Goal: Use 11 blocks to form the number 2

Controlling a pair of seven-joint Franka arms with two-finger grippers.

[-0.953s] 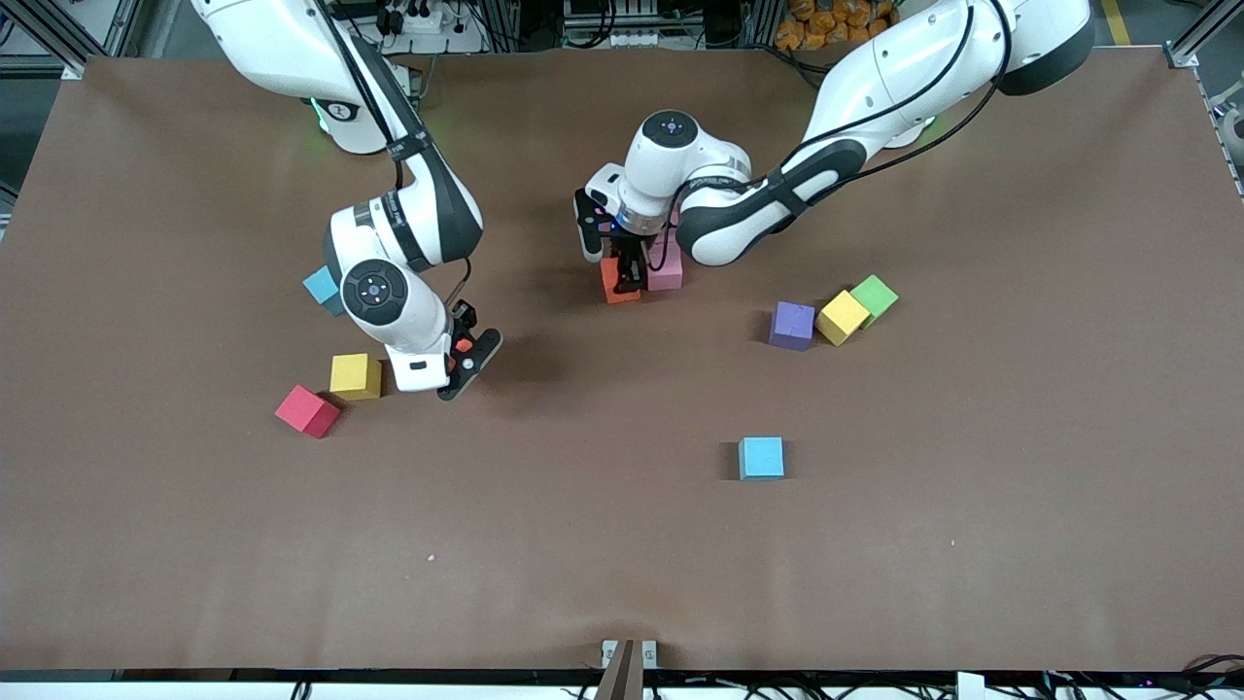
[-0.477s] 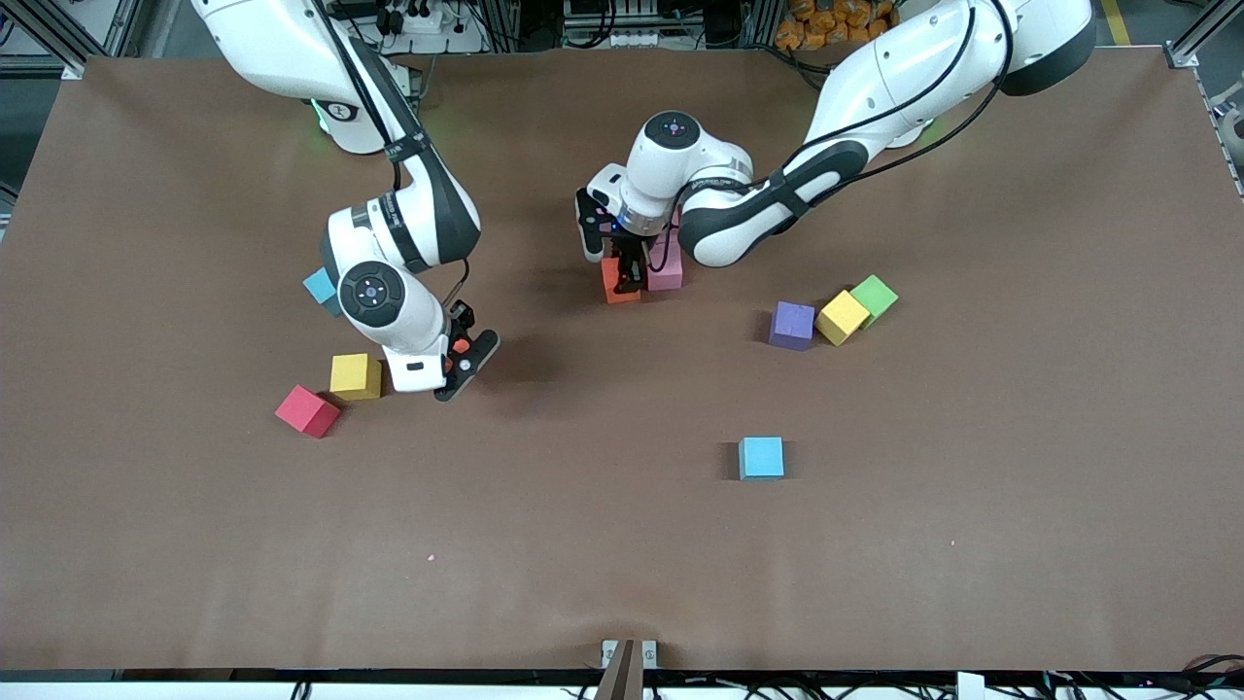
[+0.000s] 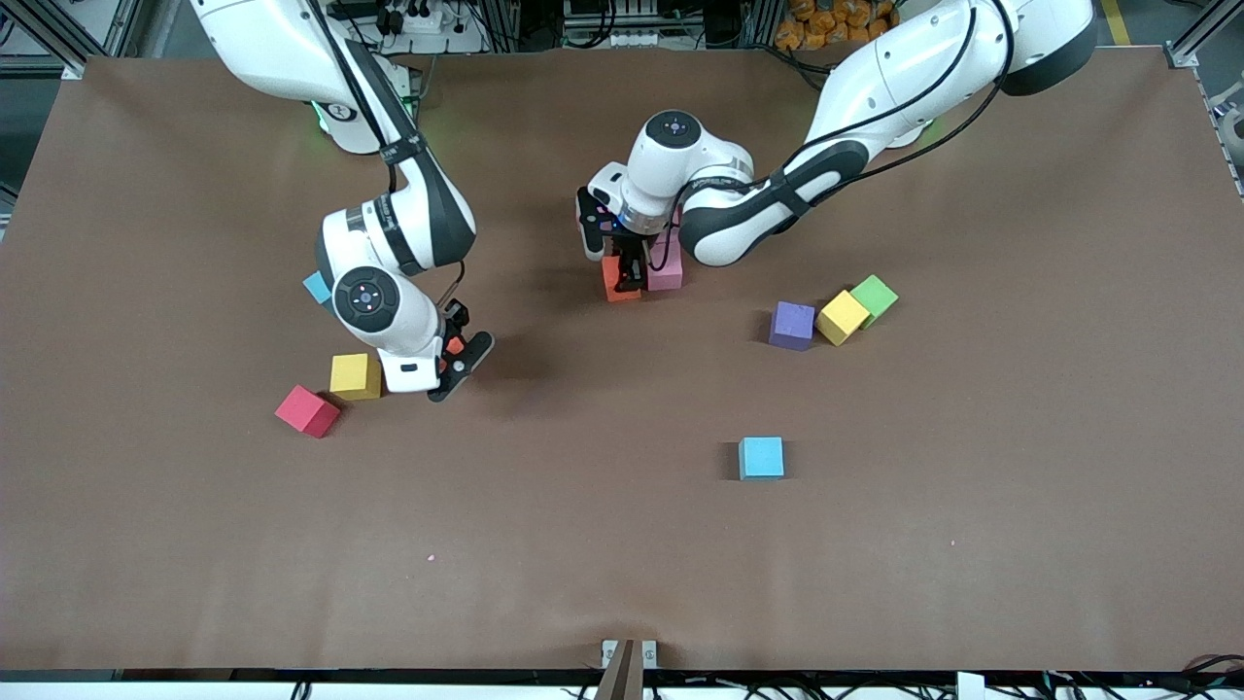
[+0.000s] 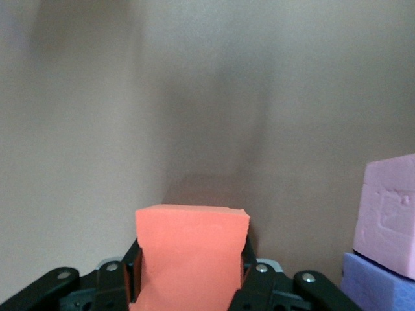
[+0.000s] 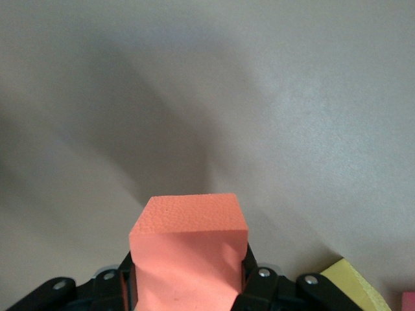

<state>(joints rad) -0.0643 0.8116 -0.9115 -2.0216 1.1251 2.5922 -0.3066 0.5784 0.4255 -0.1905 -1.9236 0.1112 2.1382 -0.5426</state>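
Mid-table, left gripper (image 3: pixel 627 275) pinches an orange cube (image 3: pixel 616 279) touching a pink cube (image 3: pixel 666 270); a purple-blue one (image 4: pixel 373 282) lies under the pink in the wrist view. Right gripper (image 3: pixel 455 355) pinches another orange cube (image 5: pixel 189 256), up over bare table beside the yellow cube (image 3: pixel 354 375) & red cube (image 3: pixel 307 410). Cubes look like matte foam: prob. light, a bit squashy, grippy. Best hold: two flat faces, centred, gentle squeeze. No 2 formed yet.

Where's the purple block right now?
In the front view, the purple block sits on the table toward the left arm's end, touching the yellow block, with the green cube just past that.
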